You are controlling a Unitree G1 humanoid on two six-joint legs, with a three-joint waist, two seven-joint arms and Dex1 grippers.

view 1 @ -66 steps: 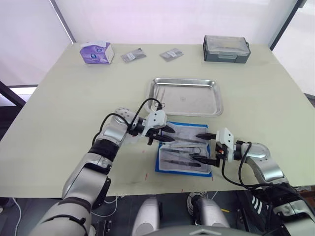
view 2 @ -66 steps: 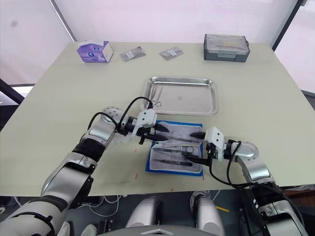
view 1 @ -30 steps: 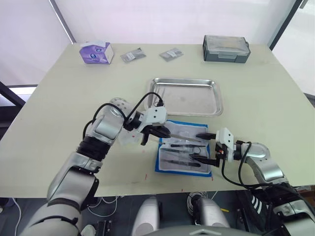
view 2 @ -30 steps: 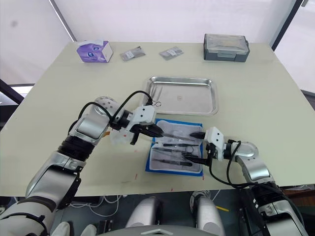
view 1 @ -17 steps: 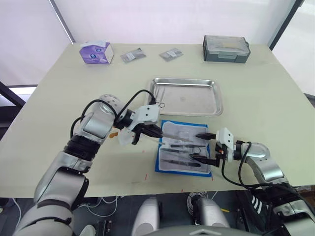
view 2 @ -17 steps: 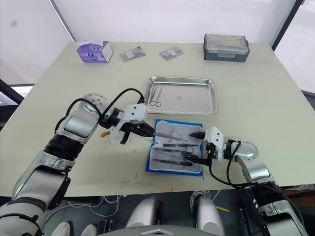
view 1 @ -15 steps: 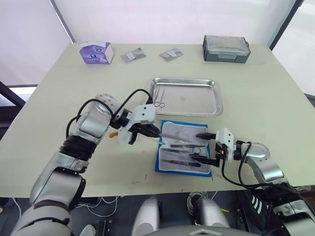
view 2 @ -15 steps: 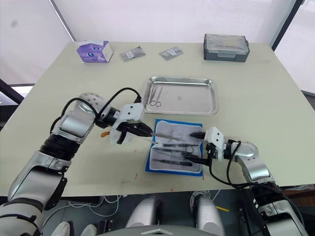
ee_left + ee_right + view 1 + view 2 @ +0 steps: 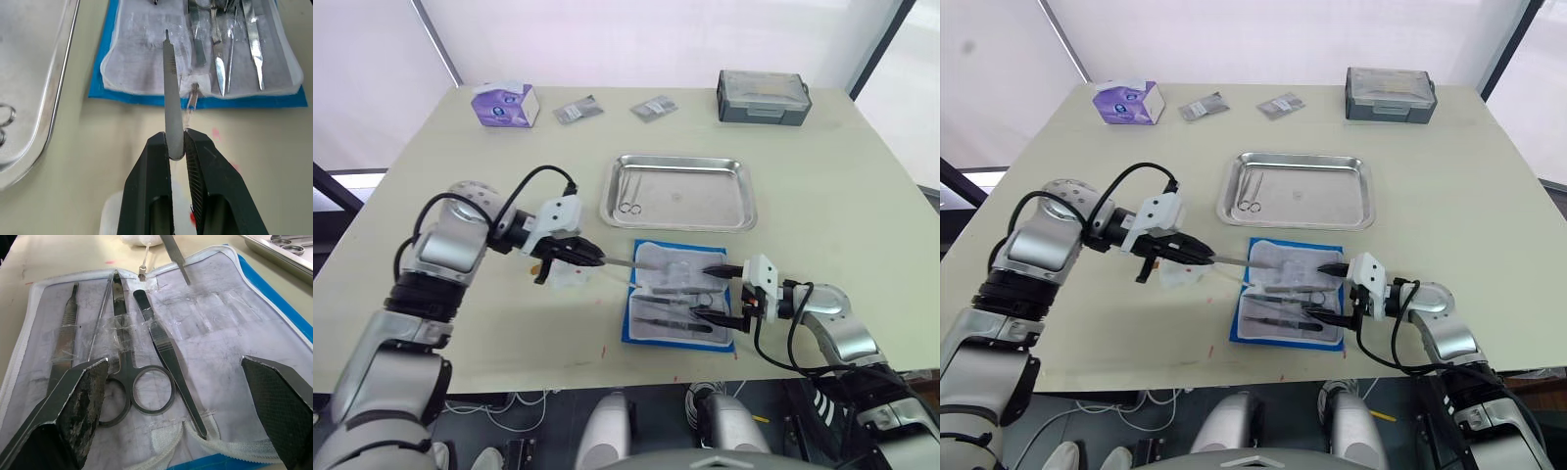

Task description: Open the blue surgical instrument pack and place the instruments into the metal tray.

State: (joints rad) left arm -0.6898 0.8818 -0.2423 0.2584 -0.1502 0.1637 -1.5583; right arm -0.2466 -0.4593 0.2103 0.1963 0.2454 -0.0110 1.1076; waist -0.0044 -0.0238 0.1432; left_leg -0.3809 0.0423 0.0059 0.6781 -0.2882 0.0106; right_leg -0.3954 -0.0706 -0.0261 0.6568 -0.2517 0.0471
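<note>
A big pale tabletop [image 9: 431, 176] stands by bright white windows [image 9: 636, 34] with dark frames [image 9: 435, 39].

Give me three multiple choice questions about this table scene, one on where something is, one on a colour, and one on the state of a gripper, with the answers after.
1. Where does the opened blue surgical instrument pack lie?
A. inside the metal tray
B. on the table, on the robot's side of the metal tray
C. on the grey box

2. What colour is the carton at the far left of the table?
A. purple
B. red
C. green

3. What is the left gripper doing?
A. open over the tray
B. shut on a thin metal instrument
C. resting in the pack

Answers: 1 B, the pack sits just before the tray. 2 A, its sides are purple. 3 B, both fingers clamp the tool's end.
</note>
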